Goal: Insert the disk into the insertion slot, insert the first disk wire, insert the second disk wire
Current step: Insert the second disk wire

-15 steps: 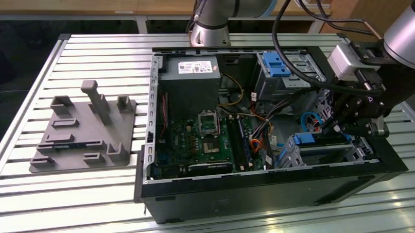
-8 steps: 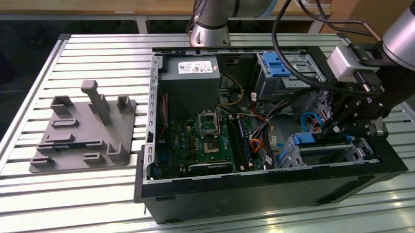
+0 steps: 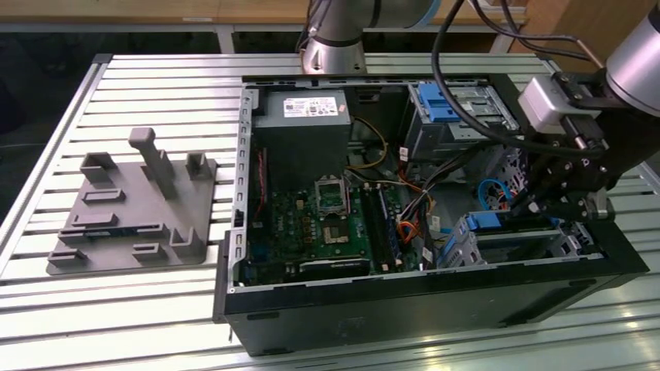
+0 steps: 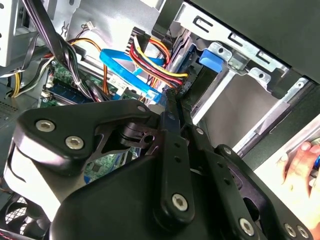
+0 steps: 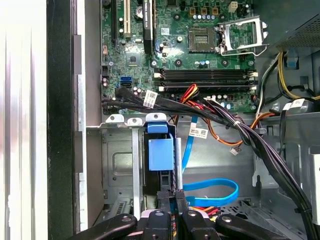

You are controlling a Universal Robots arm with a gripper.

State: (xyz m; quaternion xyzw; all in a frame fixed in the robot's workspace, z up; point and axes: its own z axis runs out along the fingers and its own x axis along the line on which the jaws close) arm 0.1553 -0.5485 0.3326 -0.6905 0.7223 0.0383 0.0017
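Now gripper (image 3: 539,202) down inside computer case (image 3: 413,294), at insertion slot (image 3: 521,239) by case's front corner on exterior view's right. Fingers pinched narrow; what they grip, cannot tell. Disk (image 5: 160,155) edge-on in slot, blue carrier showing. Blue flat cable (image 5: 212,192) and red-yellow power wires (image 4: 152,57) lie just beside. Judgement: keep plug square to disk's port, press straight, avoid snagging black bundle (image 5: 200,107). White labels present, print unreadable.
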